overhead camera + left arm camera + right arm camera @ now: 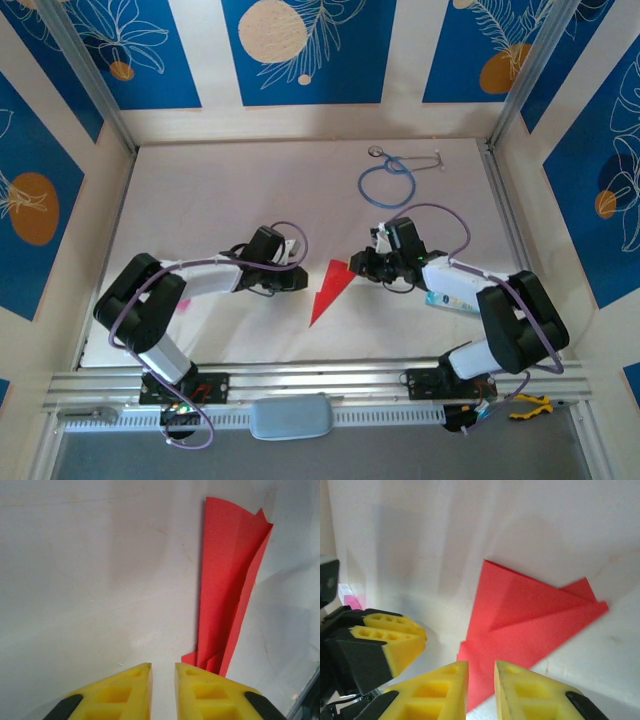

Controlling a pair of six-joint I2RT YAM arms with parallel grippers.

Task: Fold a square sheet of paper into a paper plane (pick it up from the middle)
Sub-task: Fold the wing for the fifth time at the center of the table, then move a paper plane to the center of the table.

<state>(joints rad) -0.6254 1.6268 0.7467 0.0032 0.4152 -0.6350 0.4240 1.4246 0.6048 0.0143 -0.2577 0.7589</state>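
Plane (330,290) lies flat on the table (220,200) at frame centre, tip pointing toward the bottom. Left gripper (292,279) sits just left of it, right gripper (362,265) just right, by the wide end. Both have fingers slightly parted and grip nothing.

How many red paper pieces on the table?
1. The paper plane lies on the table between the left arm and the right arm, tip toward the near edge. A scrap could hide under an arm.
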